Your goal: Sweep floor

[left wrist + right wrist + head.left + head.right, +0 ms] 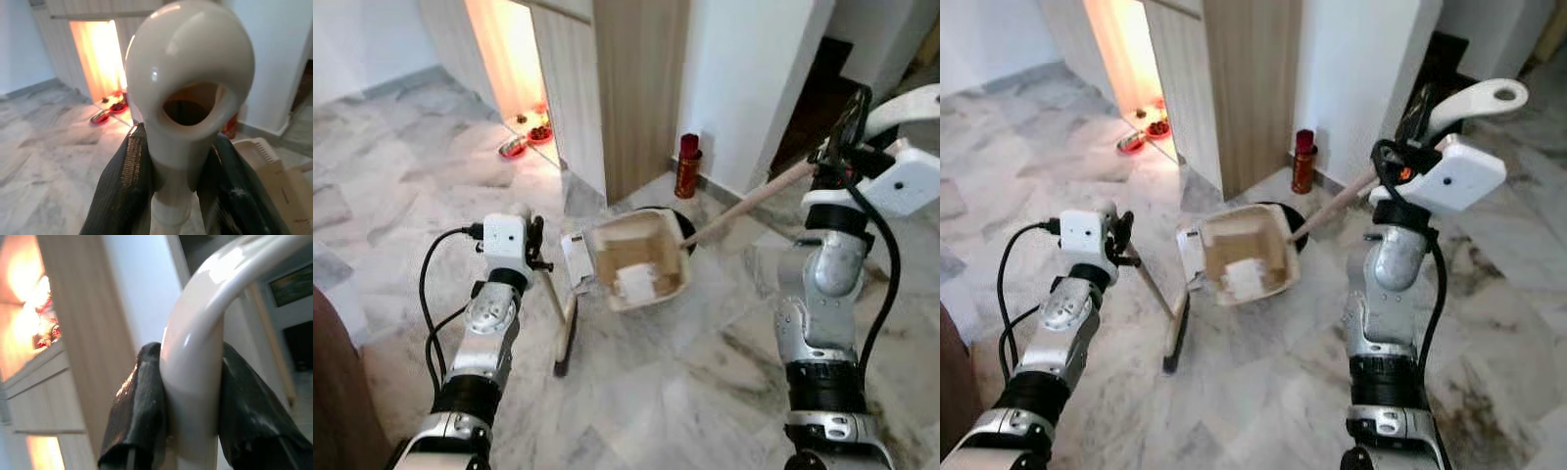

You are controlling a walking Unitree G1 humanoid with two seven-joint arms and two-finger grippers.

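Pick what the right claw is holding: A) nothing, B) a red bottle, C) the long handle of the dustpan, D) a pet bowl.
C: the right claw is shut around the pale handle that slants down to the beige dustpan held off the floor.

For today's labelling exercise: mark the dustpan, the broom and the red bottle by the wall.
dustpan (641, 257), left eye view, inner tray.
broom (566, 338), left eye view, head near floor.
red bottle (687, 168), left eye view, body.

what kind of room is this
Probably a home hallway or entry area: a marble-tiled floor, a wooden cabinet against a white wall, and red bowls on the floor by a lit opening.
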